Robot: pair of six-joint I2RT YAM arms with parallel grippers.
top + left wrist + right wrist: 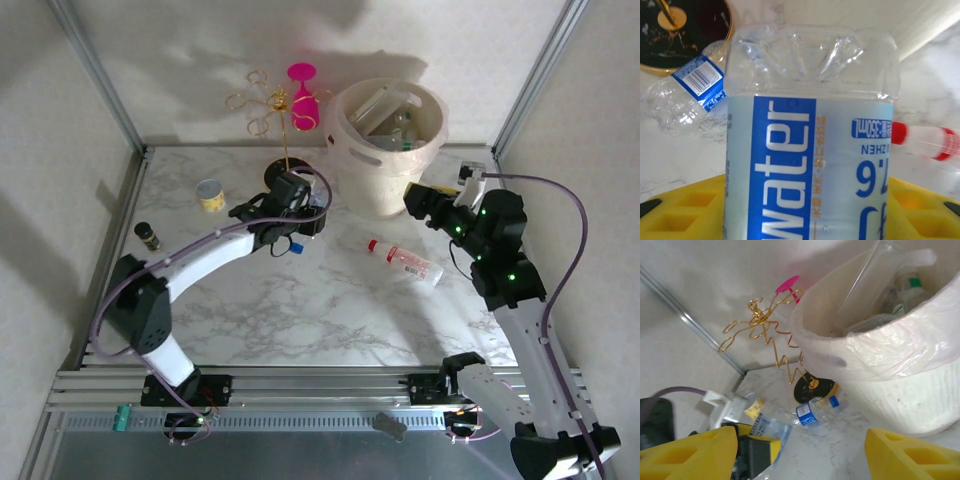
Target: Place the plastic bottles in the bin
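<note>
1. The left gripper's (pixel 807 200) jaws are closed on a clear water bottle (pixel 810 150), with a yellow pad on either side of its blue-and-white label. The right gripper's (pixel 800 455) jaws stand apart with nothing between them.
2. We judge the grip sits on the label band because the ribbed shoulder above it would buckle more easily.
3. The held bottle is well above the marble table (pixel 300 320), near the black base (pixel 670 35) of the gold wire stand (pixel 270 105) and left of the bin (pixel 375 185). It has left the surface.
4. The bin stands at the far side of the table with several bottles (pixel 385 115) already inside. The right gripper hovers just beside its near wall.
5. Two bottles lie loose on the table. A crumpled blue-label bottle (pixel 685 95) is by the stand's base, and a red-capped bottle (pixel 405 262) lies between the arms.
6. Next, we think, the held bottle must rise well clear of the bin's tall rim before release.
</note>
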